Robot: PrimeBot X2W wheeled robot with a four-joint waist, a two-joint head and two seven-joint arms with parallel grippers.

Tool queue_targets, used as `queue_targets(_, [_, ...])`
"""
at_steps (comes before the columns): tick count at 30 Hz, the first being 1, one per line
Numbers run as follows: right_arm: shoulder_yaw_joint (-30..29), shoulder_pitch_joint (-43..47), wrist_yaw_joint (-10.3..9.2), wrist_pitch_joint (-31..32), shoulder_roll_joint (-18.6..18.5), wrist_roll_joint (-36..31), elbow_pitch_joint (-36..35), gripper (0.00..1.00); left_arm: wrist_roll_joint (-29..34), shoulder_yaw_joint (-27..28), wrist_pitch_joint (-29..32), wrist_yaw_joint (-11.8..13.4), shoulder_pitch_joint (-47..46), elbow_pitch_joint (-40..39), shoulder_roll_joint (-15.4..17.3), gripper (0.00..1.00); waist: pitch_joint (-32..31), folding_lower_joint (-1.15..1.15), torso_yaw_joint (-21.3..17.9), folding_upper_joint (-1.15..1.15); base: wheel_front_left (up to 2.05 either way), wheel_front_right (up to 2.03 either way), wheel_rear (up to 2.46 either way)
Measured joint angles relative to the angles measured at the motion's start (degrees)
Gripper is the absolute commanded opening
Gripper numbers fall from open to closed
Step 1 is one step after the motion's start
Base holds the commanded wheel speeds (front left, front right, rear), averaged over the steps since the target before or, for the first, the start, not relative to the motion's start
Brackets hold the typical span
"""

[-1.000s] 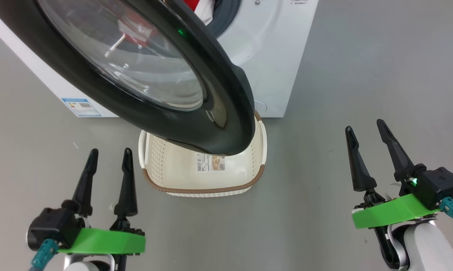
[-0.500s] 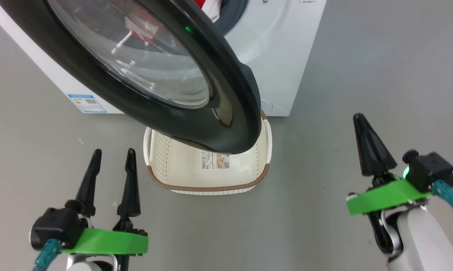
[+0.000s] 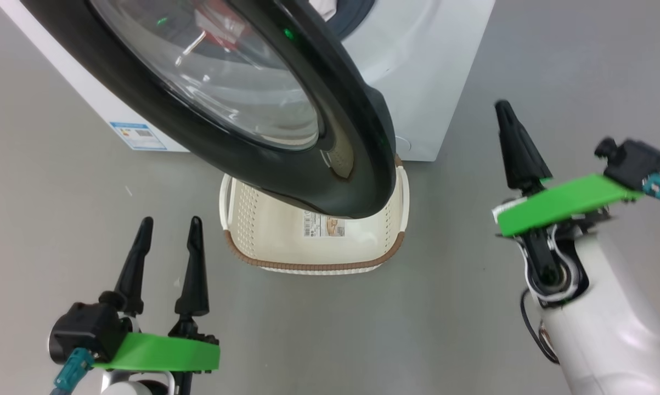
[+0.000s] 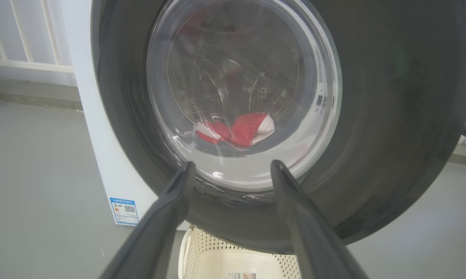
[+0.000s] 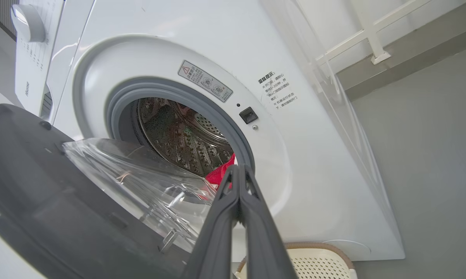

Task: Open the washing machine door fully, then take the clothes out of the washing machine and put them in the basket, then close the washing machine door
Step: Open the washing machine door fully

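Warning sticker (image 5: 205,81): grey strip on the front of the washing machine (image 5: 310,201), just above the rim of the opening. It has a warning triangle at one end and small pictograms; the print is too small to read.
Printed notice (image 5: 277,91): dark print on the white front, at the upper right of the opening. The heading reads 温馨提示; the short Chinese lines beneath are too small to make out.
Blue label (image 3: 137,135): at the lower left corner of the front. It has a blue header band, coloured bars and a QR code; the wording is illegible.
Paper label (image 3: 324,225): on the bottom of the basket (image 3: 308,267). It shows a barcode and a small brownish picture; the digits are illegible.
Panel word (image 5: 26,87): small dark word on the control panel; too blurred to read.
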Motion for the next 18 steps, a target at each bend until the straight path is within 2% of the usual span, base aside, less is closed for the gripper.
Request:
queue_targets(6, [3.1,-5.6,0.0,6.0,-0.2,16.4,-0.2,0.0,0.0,-0.2,0.0,0.0,-0.2,-0.1,0.0,1.0,1.3,0.0,0.7,0.0,0.0,0.0,0.0])
queue_targets(12, [4.6,-9.1,-0.01,14.4,-0.3,33.4,-0.4,0.0,-0.1,-0.5,0.0,0.0,-0.9,-0.1,0.0,1.0,2.3,0.0,1.4,0.0,0.0,0.0,0.0])
queue_targets(18, [5.1,-13.4,-0.01,24.5,-0.3,44.0,3.9,0.0,-0.3,-0.9,0.0,0.1,-1.0,-0.1,0.0,1.0,3.0,0.0,1.7,0.0,0.0,0.0,0.0])
